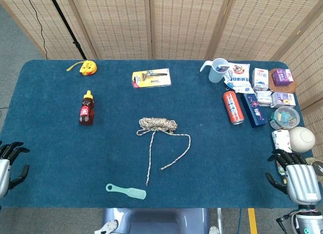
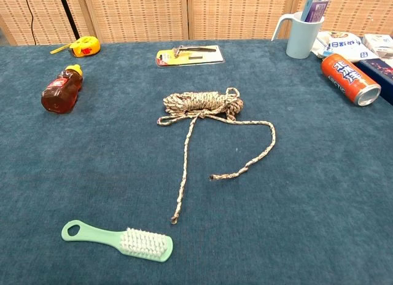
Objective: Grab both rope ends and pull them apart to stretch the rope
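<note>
Both hands, left hand (image 1: 9, 166) and right hand (image 1: 298, 176), sit with fingers spread, holding nothing. The rope (image 1: 159, 130) lies coiled between them, well apart from either. A green brush (image 1: 127, 191) lies just beside one loose end.

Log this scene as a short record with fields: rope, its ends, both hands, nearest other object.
rope: coiled bundle at table centre, two loose tails trailing toward the robot
rope ends: one just above the brush, the other to its right; both lie free
left hand: at the left table edge, holds nothing
right hand: at the right table edge, holds nothing
nearest object: green brush
</note>
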